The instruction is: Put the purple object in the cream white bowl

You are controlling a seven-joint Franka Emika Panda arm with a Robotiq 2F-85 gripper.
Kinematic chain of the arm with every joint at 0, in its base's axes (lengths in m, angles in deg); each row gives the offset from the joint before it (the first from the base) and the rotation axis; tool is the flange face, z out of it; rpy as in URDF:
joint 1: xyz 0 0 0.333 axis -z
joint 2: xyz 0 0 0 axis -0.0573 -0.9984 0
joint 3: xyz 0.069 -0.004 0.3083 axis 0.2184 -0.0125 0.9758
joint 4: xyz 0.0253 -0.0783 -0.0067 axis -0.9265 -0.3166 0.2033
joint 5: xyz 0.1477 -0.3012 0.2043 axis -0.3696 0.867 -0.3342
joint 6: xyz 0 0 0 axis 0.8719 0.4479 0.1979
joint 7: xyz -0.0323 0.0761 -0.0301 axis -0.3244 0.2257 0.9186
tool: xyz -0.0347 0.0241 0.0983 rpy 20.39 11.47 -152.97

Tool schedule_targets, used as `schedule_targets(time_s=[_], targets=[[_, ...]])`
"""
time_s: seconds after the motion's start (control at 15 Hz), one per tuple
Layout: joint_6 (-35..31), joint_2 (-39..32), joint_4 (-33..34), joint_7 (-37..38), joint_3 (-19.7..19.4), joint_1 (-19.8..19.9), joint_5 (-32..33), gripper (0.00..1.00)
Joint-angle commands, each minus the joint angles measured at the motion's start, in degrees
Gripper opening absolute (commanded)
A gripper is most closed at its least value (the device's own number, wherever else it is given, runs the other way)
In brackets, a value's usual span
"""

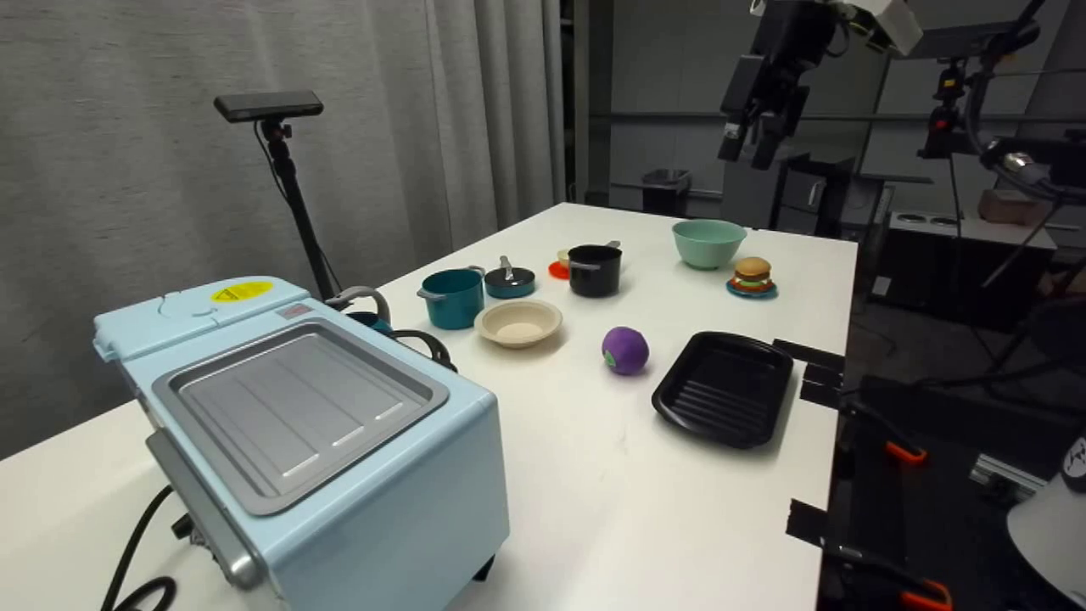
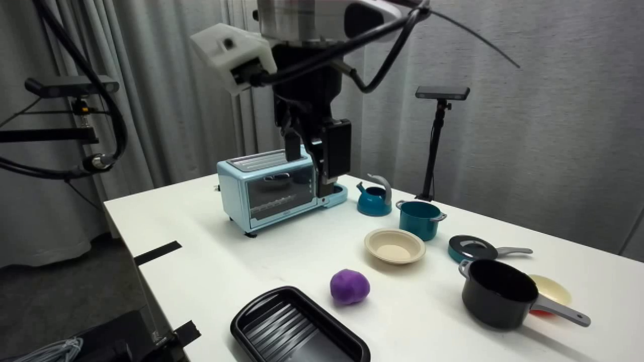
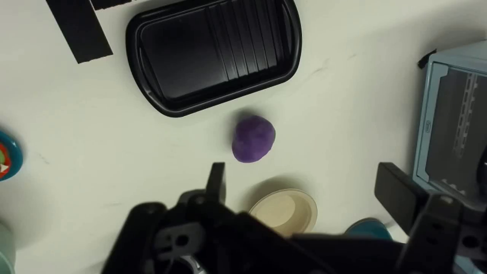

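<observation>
Above a white tabletop point(image 1: 628, 509), with empty fingers point(image 3: 397, 196) spread wide, well apart from a purple object point(image 2: 349, 287), resting between black tray point(image 2: 302, 332) and cream white bowl point(image 2: 395, 249)

The ball point(image 2: 349, 286) rests on the surface point(image 2: 216, 266) between the tray point(image 2: 297, 327) and the bowl point(image 2: 394, 251), apart from both. The jaws hang parted above the surface. The kettle point(image 2: 373, 203) stands upright between the oven point(image 2: 274, 195) and the teal pot point(image 2: 418, 224).

Near one black tray point(image 3: 182, 57) I count one purple object point(image 3: 253, 139); farther off, one cream white bowl point(image 2: 395, 251), one green bowl point(image 1: 708, 246), two pots point(image 2: 418, 226), one kettle point(image 2: 372, 205).
</observation>
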Motion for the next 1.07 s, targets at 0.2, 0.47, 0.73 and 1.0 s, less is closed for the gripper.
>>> schedule_targets(time_s=[0.2, 0.47, 0.73, 1.0], targets=[[-1.93, -2.63, 0.31, -0.54, 1.64, 1.04, -0.87, 1.00], [-7.71, -8.81, -0.32, -1.34, 2.71, 0.02, -1.08, 1.00], [-14.82, -17.46, -1.56, -3.17, 3.59, -1.38, -2.72, 1.00], [-22.61, -27.16, -0.59, -8.63, 4.32, -2.94, -7.14, 1.00]])
